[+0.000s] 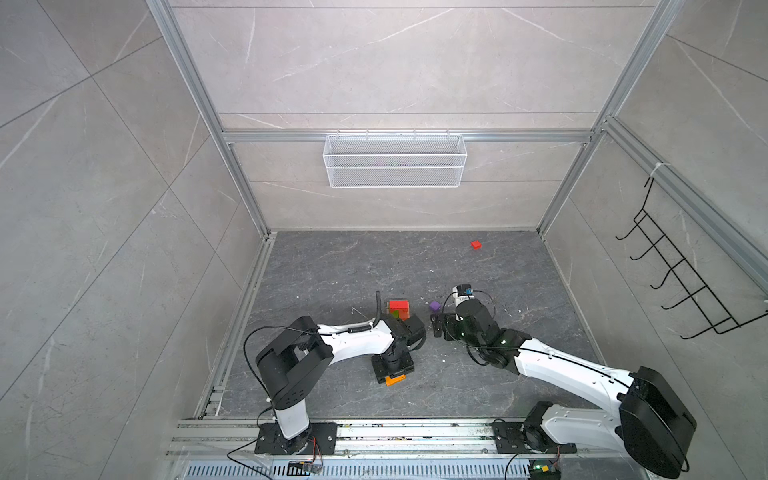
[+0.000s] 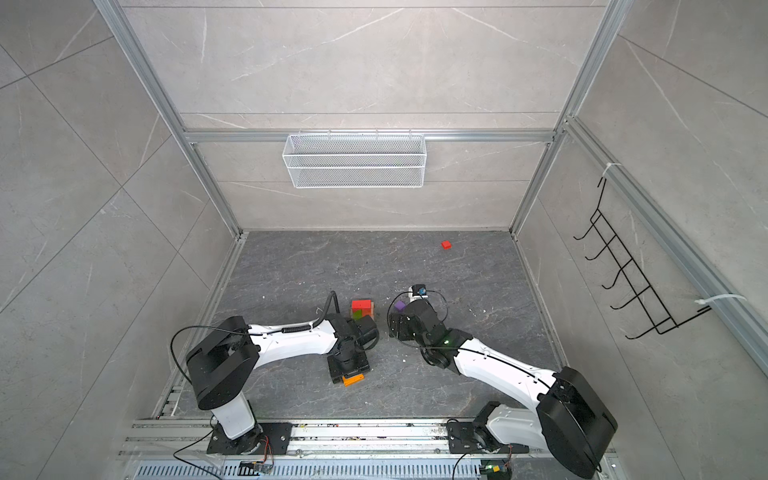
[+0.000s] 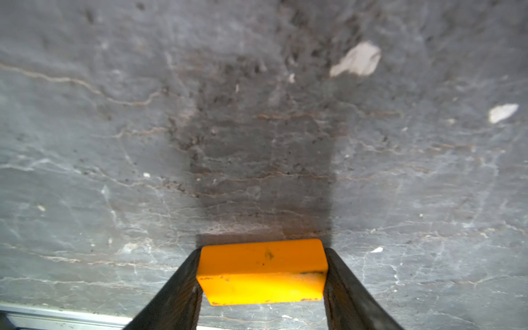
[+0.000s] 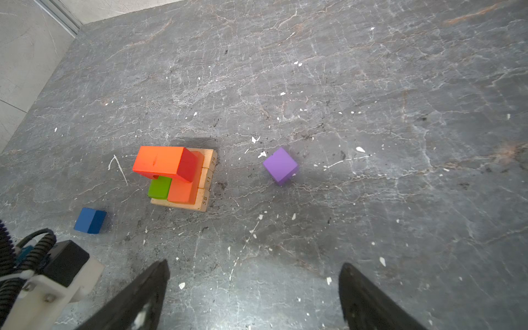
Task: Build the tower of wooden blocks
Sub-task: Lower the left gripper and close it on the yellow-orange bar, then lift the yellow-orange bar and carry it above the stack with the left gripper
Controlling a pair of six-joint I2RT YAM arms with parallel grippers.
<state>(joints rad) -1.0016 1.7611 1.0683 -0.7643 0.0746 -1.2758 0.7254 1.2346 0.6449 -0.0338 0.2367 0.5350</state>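
The wood block tower point(image 1: 399, 309) point(image 2: 362, 309) point(image 4: 177, 178) stands mid-floor: tan numbered bars at the base, green and orange slabs on them, and an orange-red block on top. Nearer the front rail, my left gripper point(image 1: 392, 374) point(image 3: 263, 274) points down, its fingers pressed on both ends of an orange block point(image 1: 395, 379) point(image 2: 353, 379) point(image 3: 263, 265) at the floor. To the right of the tower, my right gripper point(image 1: 436, 326) point(image 4: 254, 285) hangs open and empty. A purple cube point(image 1: 434, 306) point(image 2: 400, 306) point(image 4: 280, 165) lies just beyond it. A blue block point(image 4: 90, 220) rests beside the tower.
A lone red block point(image 1: 476, 244) point(image 2: 446, 245) lies far back right on the dark stone floor. A white wire basket point(image 1: 395, 162) hangs on the back wall and a black hook rack point(image 1: 681, 282) on the right wall. An aluminium rail point(image 1: 374, 436) runs along the front edge.
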